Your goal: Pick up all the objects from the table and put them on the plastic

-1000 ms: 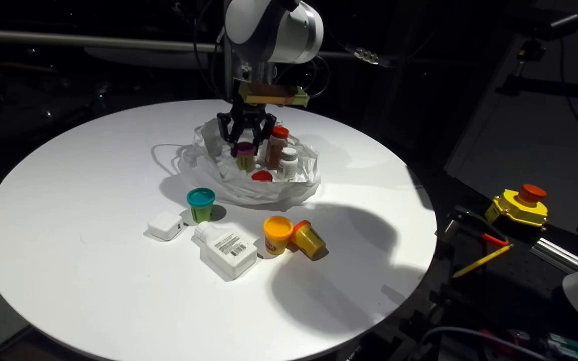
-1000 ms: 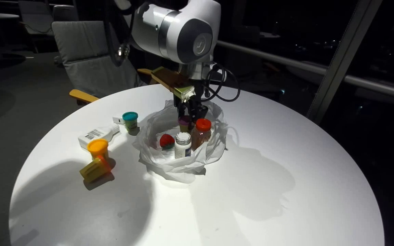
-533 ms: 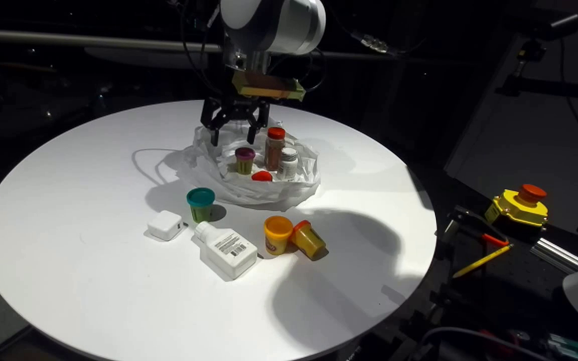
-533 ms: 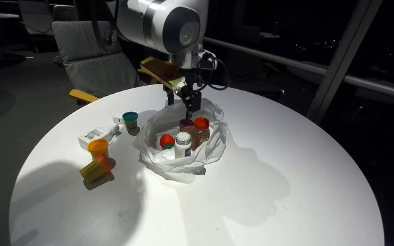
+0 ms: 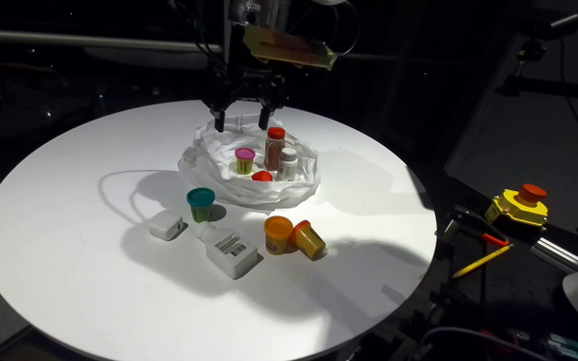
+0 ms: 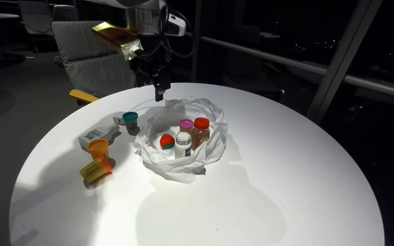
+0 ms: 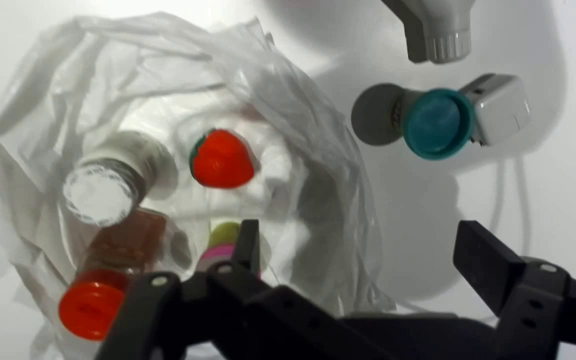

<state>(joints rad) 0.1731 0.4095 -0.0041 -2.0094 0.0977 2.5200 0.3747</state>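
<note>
Encircling smooth round-capped red bottle (image 6: 201, 132): crinkled plastic (image 6: 169, 167).

On the black bench (image 5: 525, 296) in an exterior view, you have a yellow-and-red emergency-stop button (image 5: 517, 206) near the far edge and a yellow pencil (image 5: 483, 260) toward the left edge. In an exterior view, you see a grey armchair (image 6: 86, 58).

- In the wrist view, a black finger (image 7: 248, 244) is covering part of the purple cup (image 7: 216, 253).
- The top edge there is cropping the white bottle (image 7: 443, 27).
- In an exterior view, the plastic (image 5: 241, 190) is partly hiding the strawberry (image 5: 262, 176).
</note>
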